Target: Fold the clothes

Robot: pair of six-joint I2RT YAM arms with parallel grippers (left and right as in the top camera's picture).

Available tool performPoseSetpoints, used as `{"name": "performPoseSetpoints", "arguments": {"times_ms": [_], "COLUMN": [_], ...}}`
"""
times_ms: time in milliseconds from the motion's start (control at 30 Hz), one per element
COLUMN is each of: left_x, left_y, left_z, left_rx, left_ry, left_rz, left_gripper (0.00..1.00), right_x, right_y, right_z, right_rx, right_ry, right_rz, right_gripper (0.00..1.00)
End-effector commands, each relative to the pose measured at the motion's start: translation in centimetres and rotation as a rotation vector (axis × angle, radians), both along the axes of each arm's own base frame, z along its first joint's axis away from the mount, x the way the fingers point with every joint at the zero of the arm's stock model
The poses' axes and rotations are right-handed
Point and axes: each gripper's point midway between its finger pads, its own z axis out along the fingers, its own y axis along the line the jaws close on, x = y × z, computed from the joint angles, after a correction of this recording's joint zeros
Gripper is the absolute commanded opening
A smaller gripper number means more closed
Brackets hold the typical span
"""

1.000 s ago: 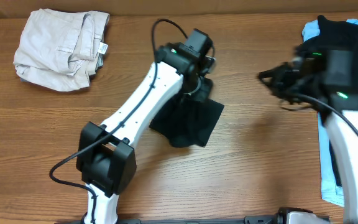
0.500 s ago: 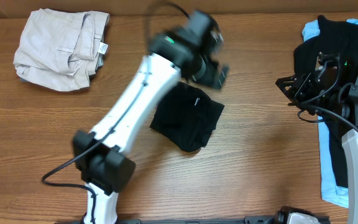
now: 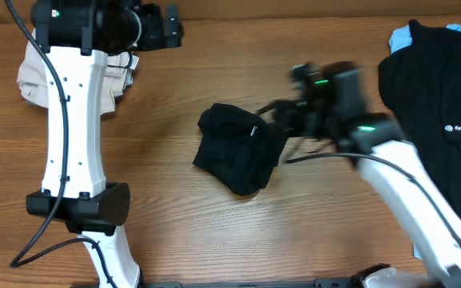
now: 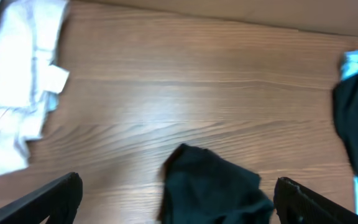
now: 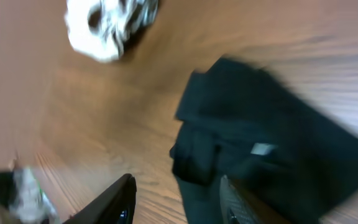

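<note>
A folded plain black T-shirt [image 3: 238, 149] lies at the table's centre, with a small tag showing on top. My left gripper [image 3: 169, 24] hangs high at the far left near the beige trousers [image 3: 30, 76]. It is wide open with nothing in it, and the black T-shirt [image 4: 211, 190] is far below between its fingers [image 4: 53, 200]. My right gripper [image 3: 275, 113] is at the T-shirt's right edge with its jaws apart. One corner of the T-shirt [image 5: 272, 143] lies under its fingers [image 5: 115, 202]. The motion is blurred.
A black shirt with a white logo [image 3: 438, 88] lies on a light-blue garment [image 3: 402, 37] at the right edge. The left arm's white link [image 3: 70, 120] stands upright at the left. Bare wood [image 3: 214, 232] lies in front of the T-shirt.
My left gripper let go of the black T-shirt, opened wide and swung up to the far left. My right arm came from the right-hand pile to the T-shirt and opened its jaws.
</note>
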Motion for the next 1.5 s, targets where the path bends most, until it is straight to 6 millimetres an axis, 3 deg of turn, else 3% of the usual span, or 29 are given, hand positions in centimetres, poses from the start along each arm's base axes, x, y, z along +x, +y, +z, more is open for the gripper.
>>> {"name": "performPoseSetpoints", "arguments": {"times_ms": [0, 100, 167, 267, 533, 667, 800, 933, 1067, 1167, 1467], "left_x": [-0.3, -0.5, -0.5, -0.4, -0.5, -0.6, -0.6, -0.7, -0.9, -1.0, -1.1], "left_y": [1.2, 1.4, 1.4, 1.4, 1.5, 1.5, 1.5, 1.5, 1.5, 1.6, 1.5], "left_z": [-1.9, -4.0, -4.7, -5.3, -5.8, -5.8, -5.8, -5.9, -6.0, -6.0, -6.3], "left_rx": [0.053, 0.074, 0.08, 0.086, 0.089, 0.098, 0.098, 0.099, 0.101, 0.116, 0.124], "left_ry": [0.056, 0.114, 0.128, 0.14, 0.152, 0.153, 0.153, 0.159, 0.166, 0.166, 0.172], "left_rz": [0.044, 0.035, 0.029, 0.03, 0.03, 0.015, 0.015, 0.014, 0.013, 0.0, -0.001], "left_gripper": [1.0, 1.0, 1.0, 1.0, 1.0, 1.0, 1.0, 1.0, 1.0, 1.0, 1.0], "right_x": [0.3, 0.5, 0.9, 1.7, 4.2, 5.5, 6.6, 7.5, 8.4, 8.9, 6.9], "right_y": [3.6, 6.8, 7.2, 7.0, 7.1, 6.7, 4.5, 1.8, -0.2, -2.8, -10.0], "right_z": [-4.4, -8.6, -9.9, -10.6, -9.1, -8.2, -8.3, -8.6, -9.1, -9.9, -13.4], "right_rx": [-0.107, -0.226, -0.276, -0.321, -0.307, -0.316, -0.406, -0.498, -0.499, -0.51, -0.595], "right_ry": [0.024, -0.034, -0.058, -0.089, -0.198, -0.257, -0.285, -0.299, -0.263, -0.199, 0.06], "right_rz": [0.004, 0.056, 0.04, 0.007, -0.069, -0.124, -0.228, -0.318, -0.381, -0.453, -0.476], "right_gripper": [0.49, 0.6, 0.73, 0.82, 0.81, 0.69, 0.6, 0.57, 0.55, 0.55, 0.6]}}
